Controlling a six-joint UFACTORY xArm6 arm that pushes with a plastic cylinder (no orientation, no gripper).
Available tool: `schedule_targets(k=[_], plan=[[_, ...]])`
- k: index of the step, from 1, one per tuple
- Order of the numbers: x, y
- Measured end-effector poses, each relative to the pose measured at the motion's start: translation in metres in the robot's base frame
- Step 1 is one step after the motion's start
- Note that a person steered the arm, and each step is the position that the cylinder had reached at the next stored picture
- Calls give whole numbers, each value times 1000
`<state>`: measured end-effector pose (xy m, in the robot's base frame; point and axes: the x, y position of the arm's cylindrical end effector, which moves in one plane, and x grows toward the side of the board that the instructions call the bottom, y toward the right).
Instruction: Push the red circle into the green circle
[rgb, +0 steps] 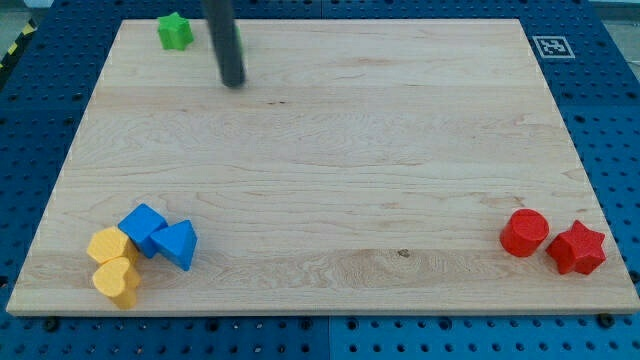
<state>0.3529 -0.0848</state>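
The red circle (524, 232) lies near the board's bottom right, touching or nearly touching a red star (577, 248) on its right. I see a green circle, mostly hidden behind my tip; the other green block in view is a green star (174, 31) at the top left. My tip (233, 82) is at the view's top left, just right of and below the green star, far from the red circle.
A blue cube (143, 229), a blue triangle (178, 243), a yellow hexagon (108, 246) and a yellow heart (118, 282) cluster at the bottom left. The wooden board (330, 160) rests on a blue pegboard. A fiducial marker (550, 46) sits at the top right corner.
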Motion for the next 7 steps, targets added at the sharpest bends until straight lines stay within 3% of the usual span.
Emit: schedule_targets(k=[1,2,3,4,5,7], plan=[[83,90],[112,183],[110,283],[161,384],[181,430],[214,392]])
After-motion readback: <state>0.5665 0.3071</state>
